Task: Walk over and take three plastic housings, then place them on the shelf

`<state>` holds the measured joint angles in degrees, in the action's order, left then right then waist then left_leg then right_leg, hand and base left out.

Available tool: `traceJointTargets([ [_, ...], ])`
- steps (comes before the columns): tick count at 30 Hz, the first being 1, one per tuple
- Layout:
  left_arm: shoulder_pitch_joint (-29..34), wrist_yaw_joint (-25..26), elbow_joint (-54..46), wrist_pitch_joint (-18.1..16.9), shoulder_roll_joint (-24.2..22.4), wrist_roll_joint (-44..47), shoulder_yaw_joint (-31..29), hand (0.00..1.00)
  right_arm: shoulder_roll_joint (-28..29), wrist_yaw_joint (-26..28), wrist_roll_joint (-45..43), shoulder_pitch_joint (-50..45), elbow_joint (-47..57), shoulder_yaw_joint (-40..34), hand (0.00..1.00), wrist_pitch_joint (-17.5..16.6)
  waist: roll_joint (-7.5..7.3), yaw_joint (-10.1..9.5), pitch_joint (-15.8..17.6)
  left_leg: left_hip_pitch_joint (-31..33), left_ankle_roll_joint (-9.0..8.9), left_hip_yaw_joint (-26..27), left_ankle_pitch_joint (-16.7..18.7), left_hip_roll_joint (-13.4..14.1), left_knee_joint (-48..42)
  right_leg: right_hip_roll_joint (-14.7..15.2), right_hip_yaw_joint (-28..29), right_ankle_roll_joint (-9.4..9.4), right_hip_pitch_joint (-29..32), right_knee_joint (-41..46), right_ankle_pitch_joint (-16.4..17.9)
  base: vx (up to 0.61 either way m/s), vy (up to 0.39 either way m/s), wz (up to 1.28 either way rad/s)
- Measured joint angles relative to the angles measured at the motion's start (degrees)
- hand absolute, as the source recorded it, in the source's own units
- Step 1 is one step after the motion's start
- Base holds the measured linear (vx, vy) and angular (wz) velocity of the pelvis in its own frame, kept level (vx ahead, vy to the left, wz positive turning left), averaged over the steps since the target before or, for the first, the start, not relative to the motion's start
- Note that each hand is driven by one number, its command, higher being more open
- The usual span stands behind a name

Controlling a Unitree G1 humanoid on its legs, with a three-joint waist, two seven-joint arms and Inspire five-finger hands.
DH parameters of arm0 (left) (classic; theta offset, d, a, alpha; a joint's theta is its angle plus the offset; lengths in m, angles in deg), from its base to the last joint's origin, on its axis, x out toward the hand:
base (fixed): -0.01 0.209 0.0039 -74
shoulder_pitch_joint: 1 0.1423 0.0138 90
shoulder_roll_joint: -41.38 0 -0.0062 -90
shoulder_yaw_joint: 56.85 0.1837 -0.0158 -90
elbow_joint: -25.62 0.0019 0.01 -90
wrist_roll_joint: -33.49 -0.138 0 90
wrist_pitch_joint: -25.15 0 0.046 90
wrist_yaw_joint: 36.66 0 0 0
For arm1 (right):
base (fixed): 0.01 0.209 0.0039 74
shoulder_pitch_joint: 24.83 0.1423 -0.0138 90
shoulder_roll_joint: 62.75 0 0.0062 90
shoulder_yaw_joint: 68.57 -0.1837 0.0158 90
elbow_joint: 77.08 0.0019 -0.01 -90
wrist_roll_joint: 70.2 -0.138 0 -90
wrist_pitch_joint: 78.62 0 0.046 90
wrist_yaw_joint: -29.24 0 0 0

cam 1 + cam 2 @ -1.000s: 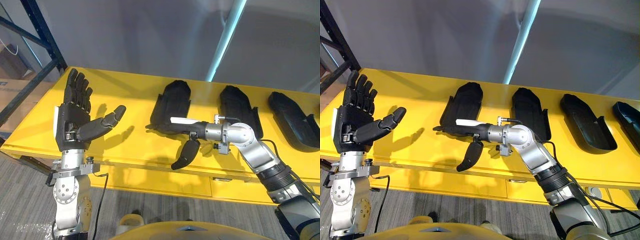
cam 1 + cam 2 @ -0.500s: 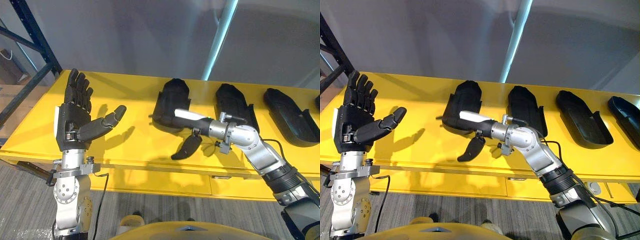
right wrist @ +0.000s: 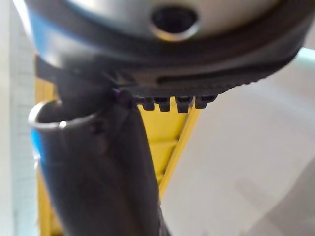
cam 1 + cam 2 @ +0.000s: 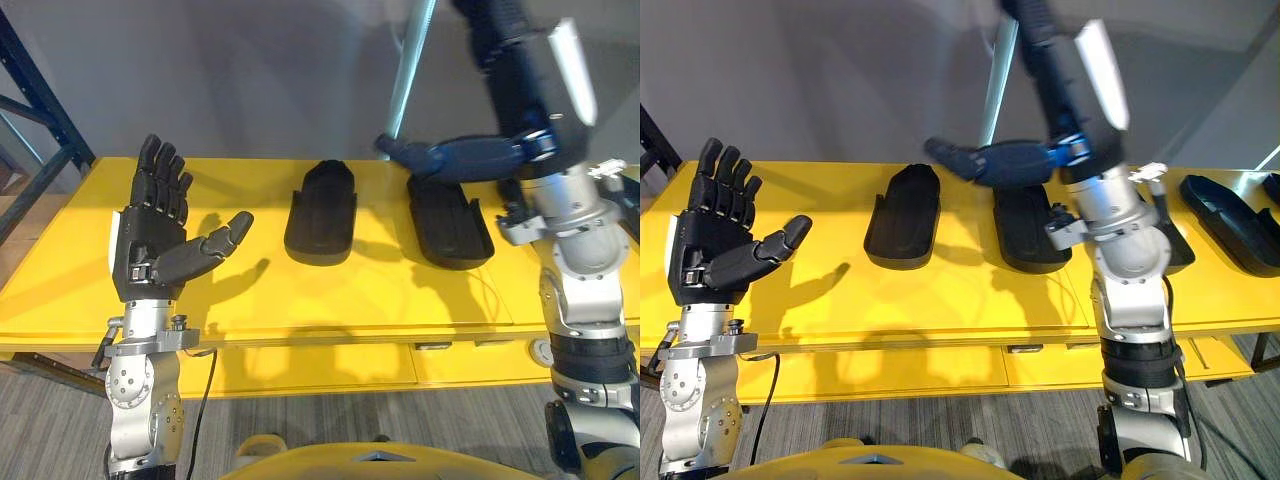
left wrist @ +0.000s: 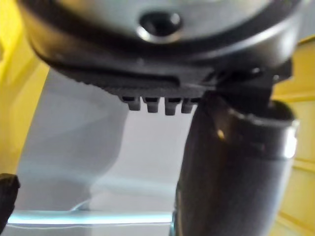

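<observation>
- Resting flat on the yellow table [image 4: 250,295]: left housing [image 4: 322,212] and middle housing [image 4: 448,218], side by side and apart; another housing [image 4: 1238,218] lies further right.
- Left hand [image 4: 145,245]: raised upright, fingers spread straight, empty.
- Right hand [image 4: 525,100]: lifted well clear of the table, fingers extended, grasping nothing.

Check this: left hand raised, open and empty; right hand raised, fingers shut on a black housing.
Not so: the right hand is raised, open and empty, per the right eye view; the black housings lie on the yellow table. Left hand as stated.
</observation>
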<state>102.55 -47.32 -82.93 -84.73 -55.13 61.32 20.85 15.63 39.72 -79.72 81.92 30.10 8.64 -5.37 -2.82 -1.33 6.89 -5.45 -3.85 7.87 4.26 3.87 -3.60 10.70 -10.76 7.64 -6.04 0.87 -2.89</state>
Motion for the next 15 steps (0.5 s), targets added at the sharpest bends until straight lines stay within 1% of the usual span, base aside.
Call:
traceJointTargets([
  [2, 0.01, -0.17, -0.74, 0.02, -0.1, 1.42, -0.13, 1.0, 1.77, -1.89, -0.15, -5.36, 0.63, -4.95, 1.0, 0.68, 0.09, 0.36, -0.05, -0.04, -0.04, 0.42, 0.18, 0.04, -0.16, -0.03, 0.36, 0.02, 0.18, 0.0, 0.02, 0.0, 0.01, -0.14],
  [3, 0.17, -0.44, -1.94, 0.05, -0.51, 2.12, -0.69, 1.0, 3.75, -3.14, -0.51, -9.49, 0.68, -8.57, 1.0, 1.15, 0.18, 0.81, -0.13, -0.05, -0.14, 1.19, 0.34, 0.15, -0.26, -0.14, 1.25, 0.02, 0.63, 0.03, 0.01, 0.01, 0.015, -0.33],
  [4, 0.43, -0.94, -3.37, 0.05, -1.0, 3.58, -1.53, 1.0, 6.32, -4.75, -0.97, -13.25, 0.7, -11.57, 1.0, 1.74, 0.28, 1.75, -0.2, -0.08, -0.54, 2.13, 0.4, 0.35, -0.44, -0.33, 2.2, 0.03, 1.06, 0.03, 0.0, 0.01, 0.011, -0.35],
  [5, 0.47, -1.19, -3.92, 0.04, -1.33, 3.85, -1.8, 1.0, 7.97, -5.51, -1.33, -15.15, 0.71, -13.0, 1.0, 1.97, 0.4, 2.24, -0.27, -0.22, -0.62, 2.59, 0.55, 0.52, -0.54, -0.49, 2.7, 0.05, 1.17, 0.03, -0.02, 0.02, 0.006, -0.36],
  [6, 0.54, -1.52, -4.71, 0.02, -1.95, 4.35, -1.97, 1.0, 10.79, -6.54, -2.45, -17.94, 0.79, -15.0, 1.0, 2.35, 0.56, 3.07, -0.37, -0.55, -0.81, 3.21, 1.01, 0.87, -0.89, -0.81, 3.48, 0.09, 1.19, 0.04, -0.06, 0.03, -0.002, -0.45],
  [7, 0.71, -1.71, -5.47, 0.01, -2.91, 5.38, -2.0, 1.0, 14.55, -7.88, -2.77, -21.81, 1.37, -17.17, 1.0, 2.52, 1.03, 3.85, -0.64, -1.22, -0.79, 4.65, 1.57, 1.35, -1.32, -1.27, 4.93, 0.09, 1.22, 0.0, -0.06, 0.05, 0.001, -0.64],
  [8, 1.41, -1.94, -6.41, 0.0, -4.2, 5.8, -1.71, 1.0, 18.22, -9.73, -2.0, -26.03, 2.82, -18.48, 1.0, 2.56, 1.68, 5.02, -1.09, -1.59, -0.84, 6.06, 2.24, 1.81, -1.7, -1.73, 6.52, 0.09, 1.6, -0.02, -0.06, 0.05, 0.005, -0.67],
  [9, 2.1, -2.01, -7.08, -0.08, -4.96, 5.79, -1.58, 1.0, 20.27, -10.56, -1.81, -28.43, 3.97, -18.81, 1.0, 2.55, 2.0, 5.7, -1.35, -1.73, -1.13, 6.98, 2.65, 1.97, -1.82, -1.94, 7.39, 0.09, 1.96, -0.06, -0.06, 0.05, 0.018, -0.76],
  [10, 3.36, -2.03, -7.91, -0.11, -6.38, 5.79, -1.11, 1.0, 23.9, -11.84, -0.27, -33.42, 6.16, -19.12, 1.0, 2.55, 2.63, 7.38, -1.68, -1.94, -1.1, 9.03, 3.11, 2.36, -2.06, -2.4, 9.5, 0.1, 2.8, -0.18, -0.06, 0.03, 0.014, -0.63],
  [11, 3.69, -2.03, -7.91, -0.14, -6.76, 5.8, -0.68, 1.0, 25.1, -12.16, -0.05, -35.39, 6.66, -19.15, 1.0, 2.54, 2.65, 8.04, -1.7, -2.0, -1.27, 9.74, 3.41, 2.56, -2.21, -2.63, 10.07, 0.13, 3.12, -0.2, -0.09, 0.03, 0.009, -0.71],
  [12, 4.34, -1.95, -7.91, -0.17, -7.17, 5.8, 0.51, 1.0, 27.0, -12.5, -0.11, -38.9, 7.04, -19.2, 1.0, 2.53, 3.02, 9.53, -1.89, -2.48, -1.58, 11.14, 3.83, 2.94, -2.32, -2.94, 11.39, 0.14, 3.44, -0.27, -0.09, 0.01, -0.001, -0.49],
  [13, 4.56, -1.95, -7.9, -0.17, -7.41, 5.79, 1.18, 1.0, 27.8, -12.65, -0.12, -40.35, 7.09, -19.31, 1.0, 2.52, 3.13, 10.08, -1.81, -2.92, -1.71, 11.8, 4.07, 3.1, -2.27, -3.06, 12.12, 0.15, 3.49, -0.27, -0.1, 0.01, -0.002, -0.6],
  [14, 4.92, -1.76, -7.89, -0.28, -7.7, 5.8, 2.66, 1.0, 28.94, -13.37, -0.37, -42.9, 7.1, -19.39, 1.0, 2.39, 3.32, 11.19, -1.84, -3.37, -1.67, 13.19, 4.27, 3.51, -2.39, -3.85, 13.27, 0.18, 3.8, -0.27, -0.13, 0.01, -0.015, -0.62],
  [15, 4.92, -1.49, -7.89, -0.55, -7.71, 5.81, 3.88, 1.0, 29.97, -13.85, -0.53, -44.79, 7.24, -19.72, 1.0, 2.05, 3.38, 11.81, -1.76, -3.93, -1.85, 14.69, 4.43, 3.81, -2.37, -4.37, 14.72, 0.15, 4.21, -0.28, -0.23, 0.0, -0.019, -0.61],
])
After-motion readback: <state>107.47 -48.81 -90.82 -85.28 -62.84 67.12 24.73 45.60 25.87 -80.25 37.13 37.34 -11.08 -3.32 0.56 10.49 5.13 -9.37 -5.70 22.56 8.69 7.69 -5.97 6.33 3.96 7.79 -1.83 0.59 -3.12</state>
